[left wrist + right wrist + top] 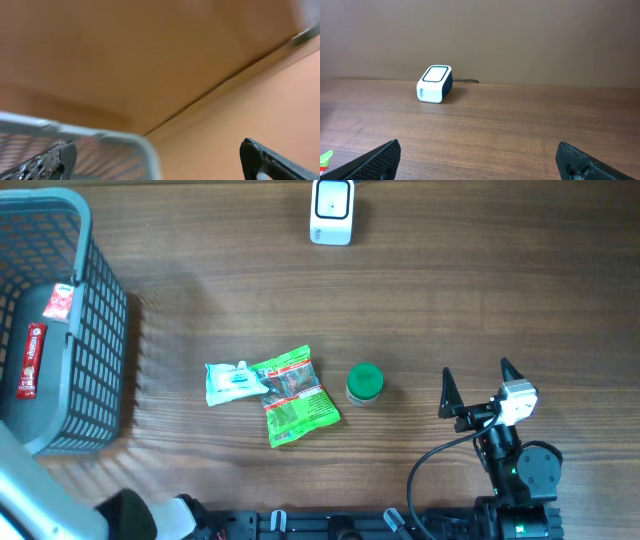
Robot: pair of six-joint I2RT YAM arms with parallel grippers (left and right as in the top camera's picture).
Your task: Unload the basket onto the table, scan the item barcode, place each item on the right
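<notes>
Found the right hand (pixel 476 372) low at the near right of the worktop (pixel 480 280), fingers spread as wide as could be, nothing between them. Found the left hand (pixel 157 155) at the near left, likewise wide open and gripping nothing, with the rim of the grey basket (pixel 100 330) just beyond its left finger in the wrist view. Saw a red packet (pixel 30 360) lying inside that basket. Further out, mid-worktop, saw three items in a row: a green-lidded jar (pixel 364 383) nearest the right hand yet well apart from it, a green snack bag (pixel 295 395) just beside the jar, and a white sachet (pixel 235 382) touching the bag's left side. Could not make out a barcode on any of them. At the far edge, spotted the white scanner (pixel 331 211), window facing upward, well apart from the items.
</notes>
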